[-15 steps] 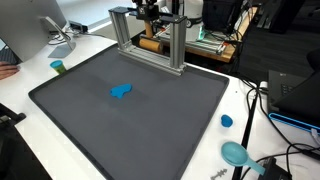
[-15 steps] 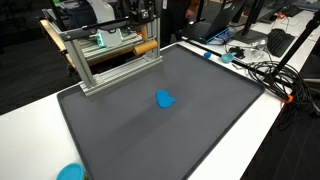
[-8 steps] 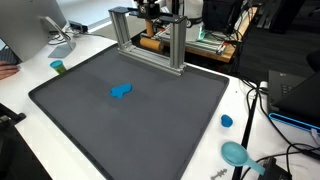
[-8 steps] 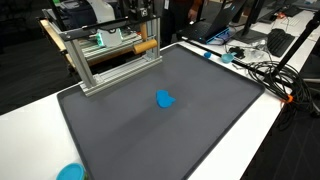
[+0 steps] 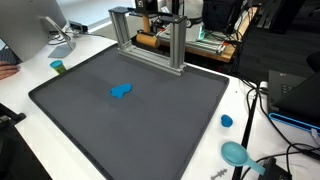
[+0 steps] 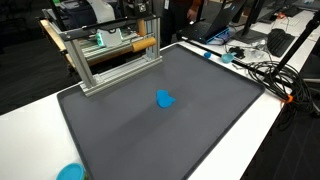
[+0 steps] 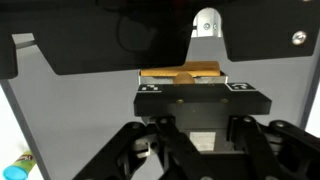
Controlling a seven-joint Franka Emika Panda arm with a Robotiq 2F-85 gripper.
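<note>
Your arm (image 5: 192, 8) stands at the far edge of the mat, behind the metal frame (image 5: 178, 45). Wrist view: gripper (image 7: 195, 90) about half open and clamped on the black block of the roller tool, whose wooden roller lies crosswise beyond the pads. The dark mat (image 5: 140, 125) covers the white table (image 5: 245, 100). A blue piece (image 5: 121, 92) lies near the mat's centre, well apart from the gripper. Cables (image 5: 285, 150) trail at one side, and a monitor (image 5: 25, 25) stands at the other.
</note>
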